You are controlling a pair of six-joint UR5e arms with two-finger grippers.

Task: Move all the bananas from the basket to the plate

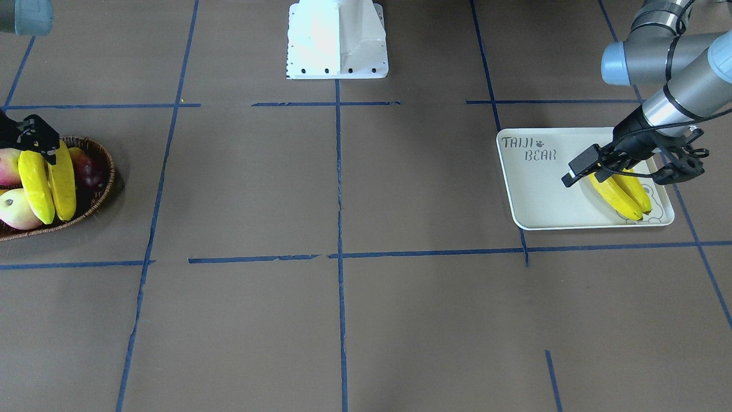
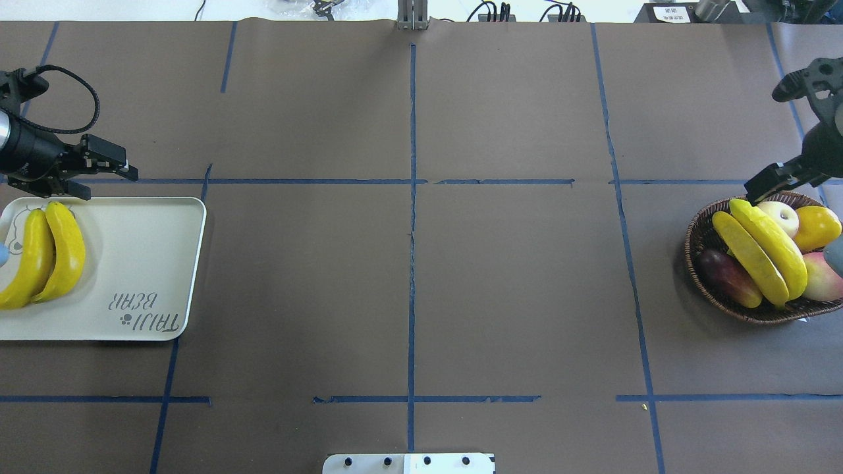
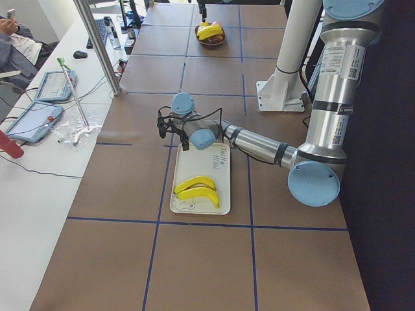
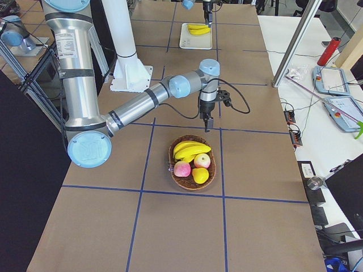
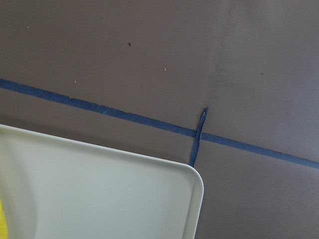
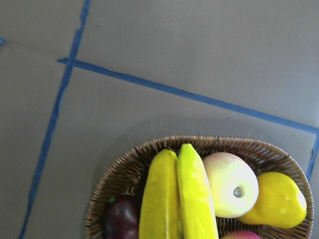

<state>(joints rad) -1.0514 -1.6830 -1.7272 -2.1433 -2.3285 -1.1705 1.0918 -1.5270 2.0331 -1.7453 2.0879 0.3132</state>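
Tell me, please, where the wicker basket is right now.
The basket sits at the right edge of the overhead view, on the robot's right side, with the right hand over its far rim; two bananas lie in it.

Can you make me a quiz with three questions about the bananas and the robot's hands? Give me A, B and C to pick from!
1. Where is the plate in the overhead view?
A. far left
B. middle
C. far right

2. How many bananas are in the basket?
A. one
B. two
C. four

3. What is the left gripper doing?
A. squeezing a banana
B. open and empty
C. gripping the basket

Answers:
1 A: it sits at the table's left end.
2 B: two lie side by side among the other fruit.
3 B: it is spread wide above the plate's far edge, with nothing in it.
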